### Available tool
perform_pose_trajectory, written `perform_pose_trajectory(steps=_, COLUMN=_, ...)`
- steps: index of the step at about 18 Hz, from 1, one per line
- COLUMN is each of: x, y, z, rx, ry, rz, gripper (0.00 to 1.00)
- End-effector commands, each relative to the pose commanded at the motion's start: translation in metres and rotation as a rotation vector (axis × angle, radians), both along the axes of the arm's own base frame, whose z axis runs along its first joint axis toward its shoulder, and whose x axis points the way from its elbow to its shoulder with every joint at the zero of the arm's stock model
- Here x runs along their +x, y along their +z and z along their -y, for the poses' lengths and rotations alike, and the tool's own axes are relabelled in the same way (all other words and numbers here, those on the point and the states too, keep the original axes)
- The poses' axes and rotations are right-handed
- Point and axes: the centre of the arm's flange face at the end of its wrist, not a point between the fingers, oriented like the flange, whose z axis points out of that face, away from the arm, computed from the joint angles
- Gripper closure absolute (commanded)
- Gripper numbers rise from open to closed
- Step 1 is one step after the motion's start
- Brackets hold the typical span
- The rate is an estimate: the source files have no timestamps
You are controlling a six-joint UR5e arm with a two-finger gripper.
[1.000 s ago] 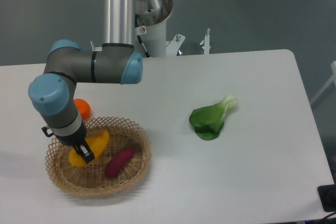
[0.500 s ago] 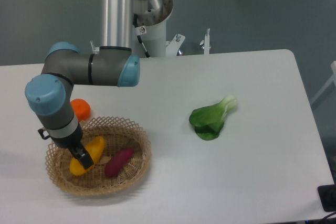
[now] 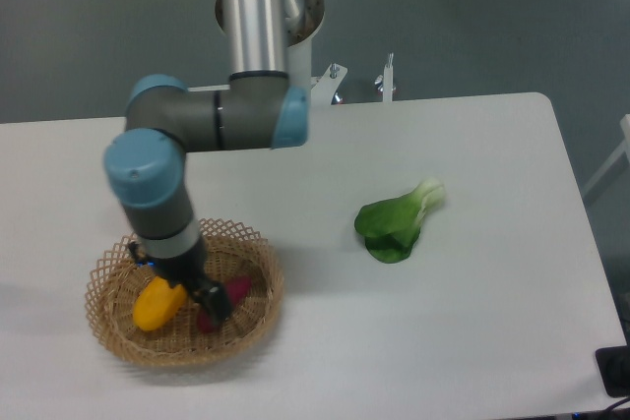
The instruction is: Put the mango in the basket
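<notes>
**Operator:** Since half a second ago the grey and blue arm (image 3: 187, 130) has swung toward the basket's middle, and the small black gripper (image 3: 209, 303) now hangs higher, to one side of the mango instead of over it. The smooth yellow-orange oval mango (image 3: 156, 304) lies inside the shallow oval tan wicker basket (image 3: 258, 317), on its floor, left of centre. I read the placement as done. Whether the jaws stand apart or together I cannot tell; the fingers are too dark and small against the weave.

**Observer:** What is the largest risk from here?

**Operator:** The arm itself. Its hand is above the rim, but a dip during a sideways retreat could catch the lattice edge and drag or tip the whole basket. Next, the mango: it looks smooth and could roll if a finger dips and brushes it. Smallest, the dark red-purple sweet potato (image 3: 234, 292), well below the gripper, may get nudged.

**Observer:** And the room to move?

**Operator:** Straight up is open. To the right the white table (image 3: 472, 331) offers wide space before the green leafy bok choy (image 3: 396, 224), well apart from the basket. The basket sits near the table's front-left edge, so I would avoid pushing that way.
</notes>
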Motion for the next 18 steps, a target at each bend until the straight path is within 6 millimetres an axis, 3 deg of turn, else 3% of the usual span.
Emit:
perform_pose_trajectory(steps=6, x=-0.085, y=0.018, z=0.058, rx=-0.067, ry=-0.016, rz=-0.001, gripper=0.0)
perform_pose_trajectory(steps=18, x=-0.206, y=0.022, z=0.129, rx=-0.165, ry=-0.122, rz=0.02, gripper=0.0)
